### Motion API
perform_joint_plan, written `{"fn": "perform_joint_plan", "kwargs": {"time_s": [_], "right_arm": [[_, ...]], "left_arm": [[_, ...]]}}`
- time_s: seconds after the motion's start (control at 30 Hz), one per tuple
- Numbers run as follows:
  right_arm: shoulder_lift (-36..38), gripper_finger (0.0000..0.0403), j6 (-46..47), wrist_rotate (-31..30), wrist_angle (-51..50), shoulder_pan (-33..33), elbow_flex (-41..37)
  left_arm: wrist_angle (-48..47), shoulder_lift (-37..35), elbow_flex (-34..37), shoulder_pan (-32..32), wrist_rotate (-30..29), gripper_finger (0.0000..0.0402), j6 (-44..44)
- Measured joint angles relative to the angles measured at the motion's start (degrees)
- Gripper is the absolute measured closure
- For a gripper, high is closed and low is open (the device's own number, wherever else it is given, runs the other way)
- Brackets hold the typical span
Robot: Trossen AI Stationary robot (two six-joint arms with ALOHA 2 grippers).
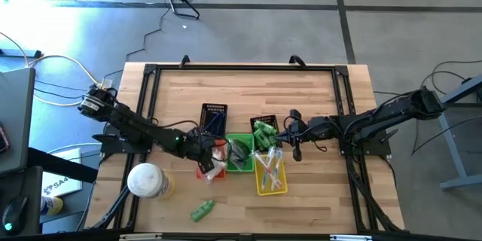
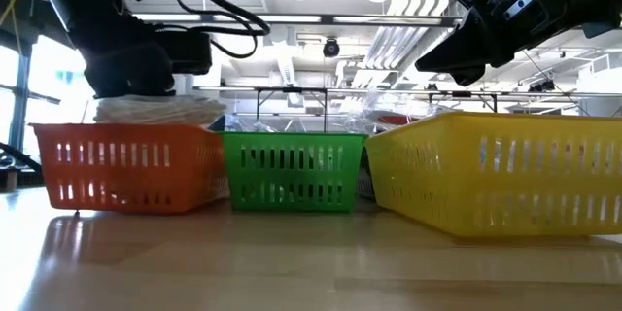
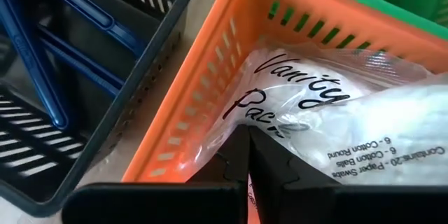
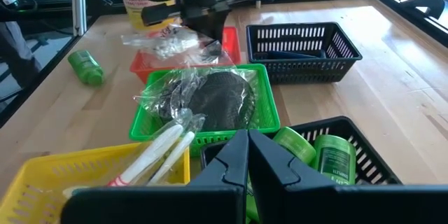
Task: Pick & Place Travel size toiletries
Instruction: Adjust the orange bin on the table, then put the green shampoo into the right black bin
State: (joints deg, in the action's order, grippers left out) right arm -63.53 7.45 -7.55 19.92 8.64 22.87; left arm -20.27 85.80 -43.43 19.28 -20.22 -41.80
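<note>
The toiletries sit sorted in baskets at the lower middle of the high view: a clear-wrapped white vanity pack (image 3: 336, 119) lies in the orange basket (image 1: 205, 167), slim wrapped sticks (image 1: 269, 167) in the yellow basket (image 1: 271, 184), green bottles (image 1: 263, 134) in a black basket (image 1: 265, 124) above it, and dark wrapped pieces (image 4: 210, 98) in the green basket (image 1: 239, 154) between orange and yellow. One green bottle (image 1: 202, 211) lies loose on the counter (image 1: 316, 105), below the orange basket near the lower edge. A second black basket (image 1: 214, 119) holding blue sticks (image 3: 77, 35) stands just above the orange one. The left gripper (image 1: 205, 151) reaches in from the left and hangs over the orange basket, its fingers (image 3: 273, 175) clenched together right above the vanity pack, grasping nothing that shows. The right gripper (image 1: 295, 139) comes from the right and hovers beside the black basket of green bottles, fingers (image 4: 231, 171) likewise pressed together and empty. A round white-and-yellow container (image 1: 149, 181) stands at the lower left of the counter.
</note>
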Motion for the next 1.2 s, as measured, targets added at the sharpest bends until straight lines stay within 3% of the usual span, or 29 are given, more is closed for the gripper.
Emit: {"fn": "perform_joint_plan", "kwargs": {"time_s": [0.4, 0.73, 1.2], "right_arm": [[0.0, 0.0400, 0.0, 0.0, 0.0, 0.0, 0.0], [0.0, 0.0400, 0.0, 0.0, 0.2, 0.0, 0.0], [0.0, 0.0400, 3.5, -4.5, 2.6, 0.0, 0.0]], "left_arm": [[-4.3, -10.0, 0.1, 1.1, -1.9, 0.0402, 0.5], [-3.7, -17.8, 0.0, 1.4, -2.6, 0.0402, 8.3], [-4.3, -20.1, 0.0, 11.7, -1.7, 0.0402, 9.4]]}}
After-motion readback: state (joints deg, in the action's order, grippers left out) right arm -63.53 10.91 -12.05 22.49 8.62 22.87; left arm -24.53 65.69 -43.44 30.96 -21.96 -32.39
